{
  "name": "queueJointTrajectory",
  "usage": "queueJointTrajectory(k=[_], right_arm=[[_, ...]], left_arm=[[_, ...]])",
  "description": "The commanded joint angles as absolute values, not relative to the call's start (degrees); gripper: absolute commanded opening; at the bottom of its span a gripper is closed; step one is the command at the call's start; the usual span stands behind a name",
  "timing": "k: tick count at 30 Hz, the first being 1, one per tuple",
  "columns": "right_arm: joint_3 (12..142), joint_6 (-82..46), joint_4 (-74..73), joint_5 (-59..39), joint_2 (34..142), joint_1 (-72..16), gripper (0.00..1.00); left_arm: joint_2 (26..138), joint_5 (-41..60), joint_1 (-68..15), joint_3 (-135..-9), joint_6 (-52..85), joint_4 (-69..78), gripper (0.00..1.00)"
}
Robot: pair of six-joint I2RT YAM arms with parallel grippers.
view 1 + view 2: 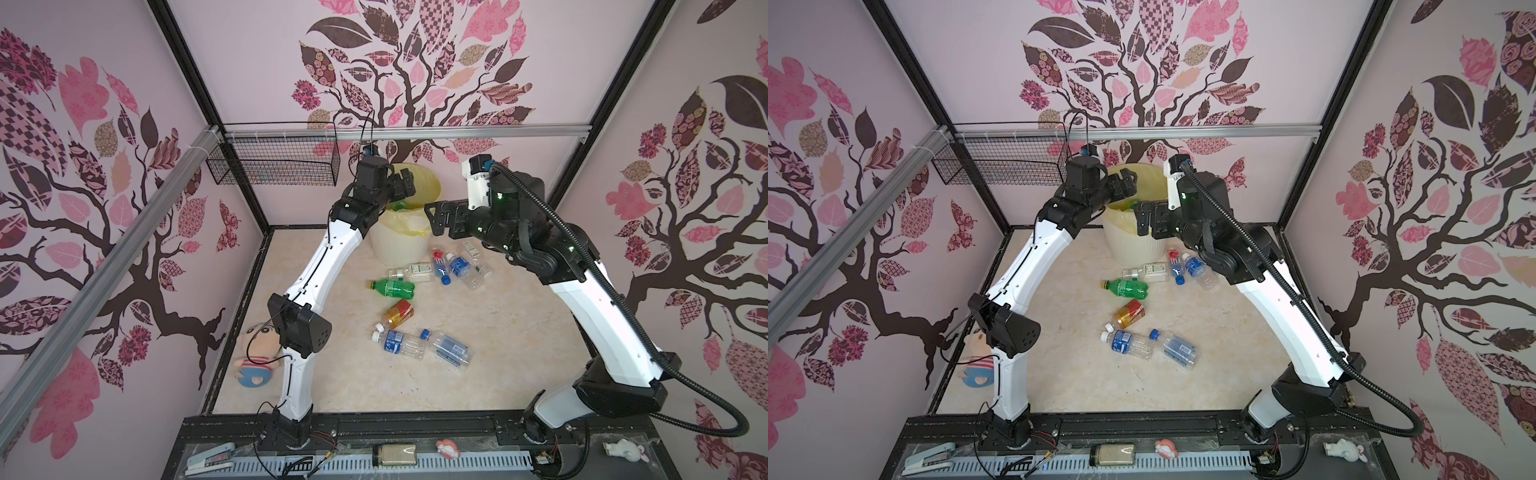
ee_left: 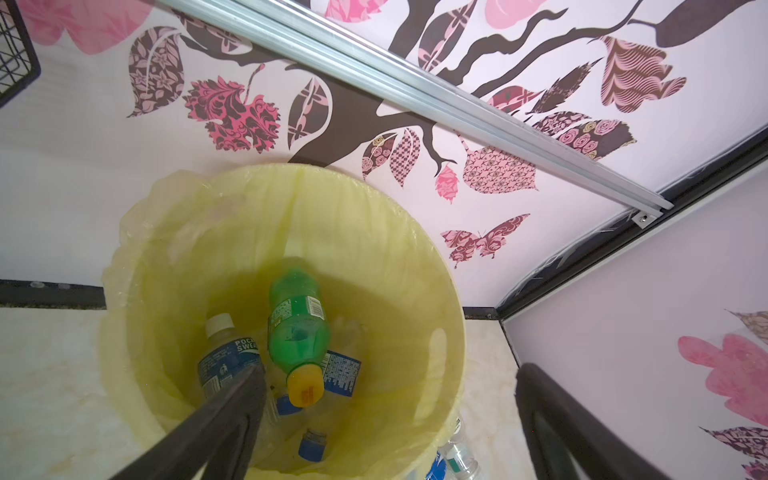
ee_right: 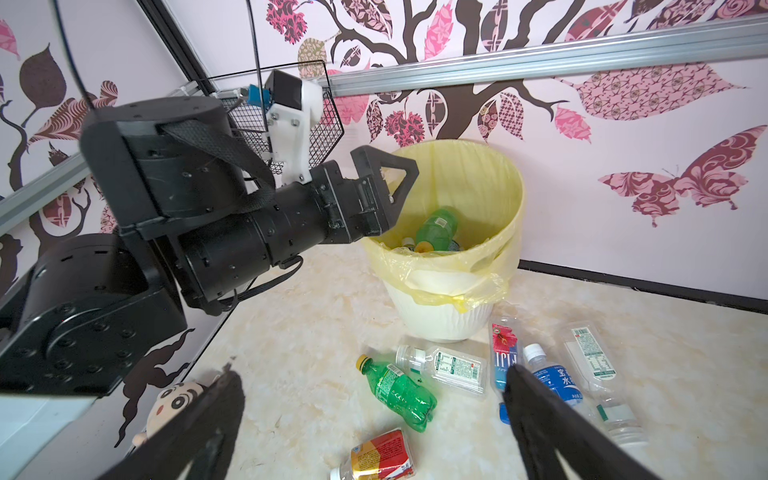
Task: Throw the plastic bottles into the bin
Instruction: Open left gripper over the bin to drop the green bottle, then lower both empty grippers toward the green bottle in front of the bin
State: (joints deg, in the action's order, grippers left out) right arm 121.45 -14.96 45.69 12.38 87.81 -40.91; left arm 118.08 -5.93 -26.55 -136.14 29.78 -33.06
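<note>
The tabletop is pale and marble-patterned, boxed in by walls papered with pink and brown trees. Nearest us lie two clear plastic bottles with blue labels, side by side, and a plush doll sits off to the left, partly behind the left arm. Just beyond the pair we see an amber bottle with a red label, then a green bottle on its side. Further on, a loose cluster of clear bottles lies right by the foot of the bin — the cream ribbed bucket lined with a yellow bag, standing near the back wall. The right fingers hang beside the bin's rim, spread wide with nothing between them. The left fingers hover over the bin's mouth, also spread wide and empty. Below them, inside the bag, a second green bottle rests on blue-labelled ones. A black wire basket hangs from the back rail — to the left of the bin.
</note>
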Motion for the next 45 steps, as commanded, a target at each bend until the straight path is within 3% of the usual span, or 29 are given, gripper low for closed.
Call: queueJointTrajectory(k=[1, 17, 45], right_arm=[[121.55, -14.93, 45.78, 12.81, 87.89, -40.74, 1.00], [119.53, -16.53, 46.66, 12.37, 86.77, -40.78, 1.00], [105.17, -22.94, 48.26, 6.55, 84.58, -40.74, 1.00]], left_arm=[[115.50, -5.54, -26.63, -136.26, 29.19, -33.84, 0.97], [108.25, -7.52, -27.28, -127.76, 29.99, -38.23, 0.97], [90.26, -11.87, -28.88, -94.46, 47.96, -45.92, 0.97]])
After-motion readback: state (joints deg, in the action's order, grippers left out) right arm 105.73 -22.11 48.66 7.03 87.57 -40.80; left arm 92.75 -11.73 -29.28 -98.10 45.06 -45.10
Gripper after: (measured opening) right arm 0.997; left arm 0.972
